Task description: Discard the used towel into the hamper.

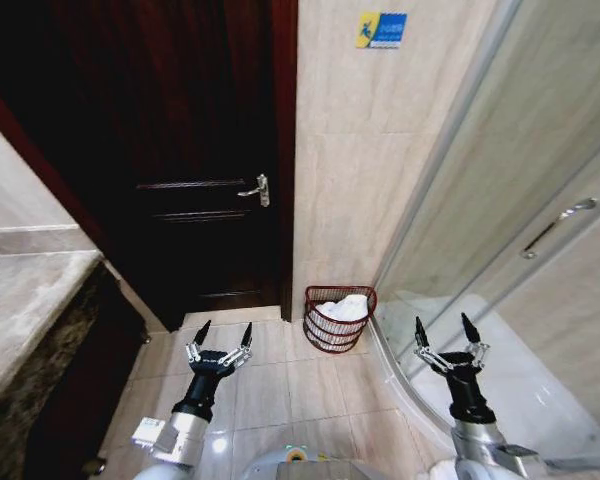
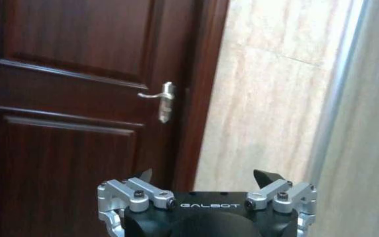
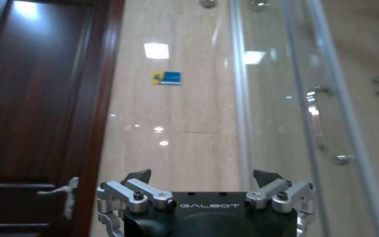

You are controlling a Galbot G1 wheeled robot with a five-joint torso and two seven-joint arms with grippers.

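Your hamper (image 1: 338, 318) stands upright on the floor against the wall, mouth up, its dark red ribs holding a crumpled white towel (image 1: 344, 308). Both tools, left (image 1: 224, 334) and right (image 1: 443, 329), hover spread and empty before it.

Dark reddish-brown ribbed hamper (image 1: 339, 318) at lower centre holds a white towel (image 1: 344, 308); dark brown door (image 1: 180, 150), beige veined wall tiles (image 1: 370, 150).
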